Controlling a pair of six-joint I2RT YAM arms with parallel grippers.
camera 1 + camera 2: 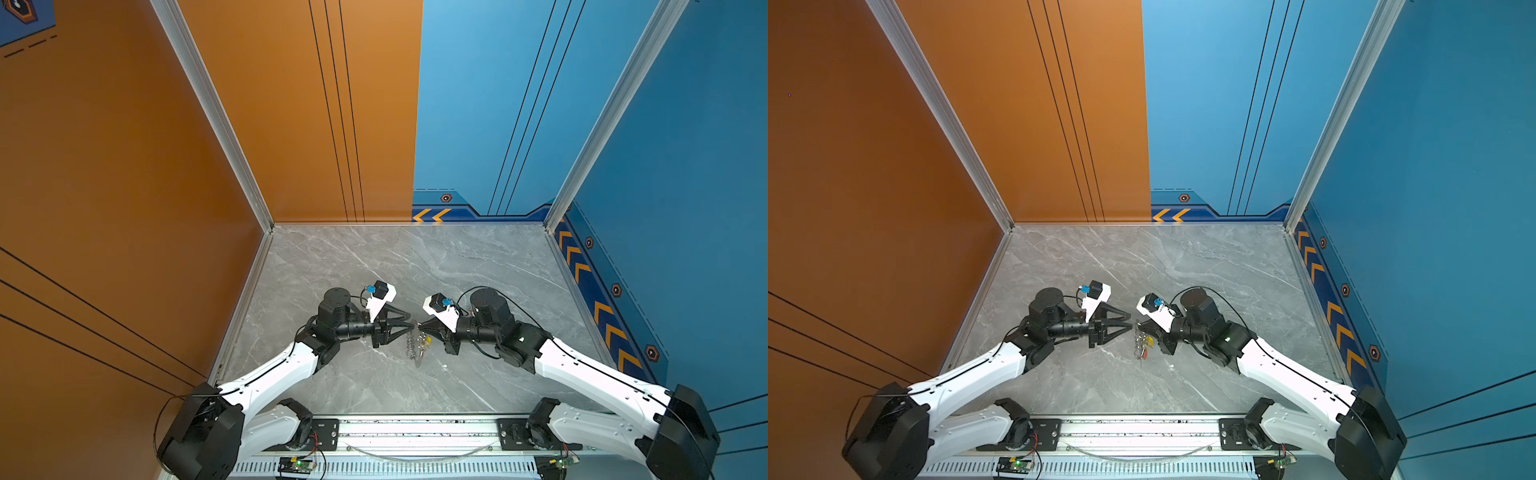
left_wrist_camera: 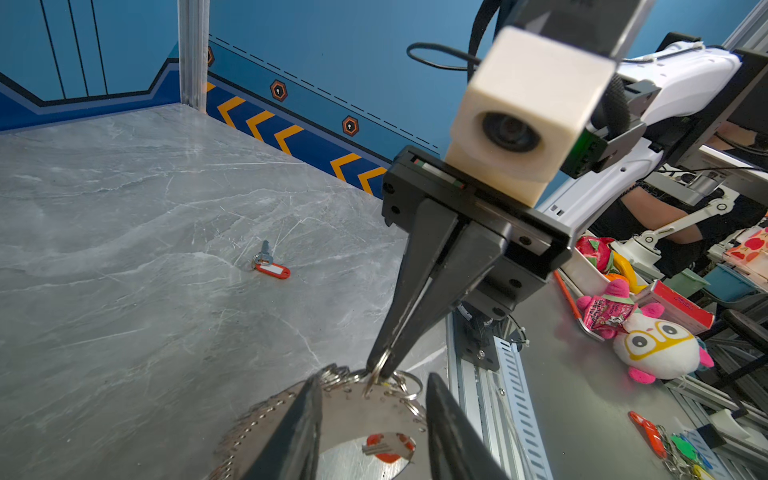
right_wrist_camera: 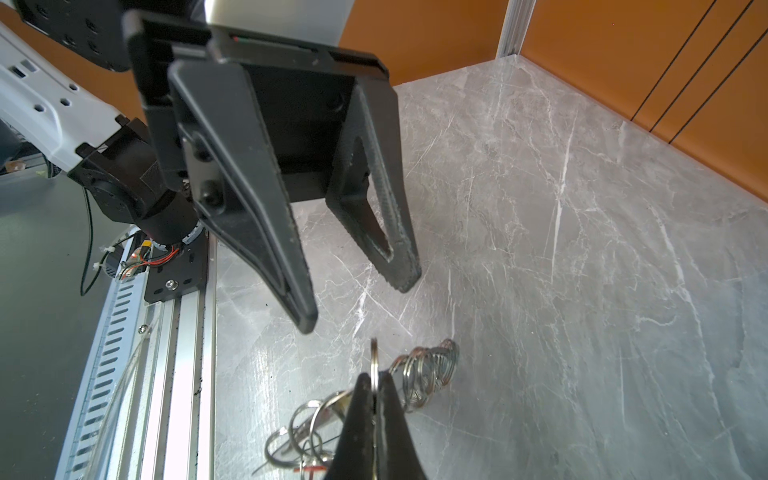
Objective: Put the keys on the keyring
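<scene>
In both top views your left end effector (image 1: 412, 321) and right end effector (image 1: 420, 325) meet tip to tip, with the tagged keys (image 1: 424, 343) bunched at their 6 o'clock.

In the left wrist view, the right end effector is pinched shut on the keyring (image 2: 371, 382), and a red-tagged key (image 2: 270, 264) lies loose on the counter (image 2: 124, 208).

In the right wrist view, the left end effector gapes, holding nothing. Your next move is probably to grip that ring.

My two grippers meet tip to tip over the middle of the table (image 1: 374, 266), nearer the front rail (image 1: 415, 432) than the back wall. My right gripper (image 1: 420, 325) pinches a keyring (image 3: 375, 357). My left gripper (image 1: 413, 321) sits just left of it, apart from it. In both top views a chain of rings (image 1: 410, 343) trails from the keyring toward the rail, with the keys (image 1: 424, 343) just right of the chain, beside my right gripper. Another key with a tag (image 2: 270, 266) lies alone on the table, well apart from the bunch.
</scene>
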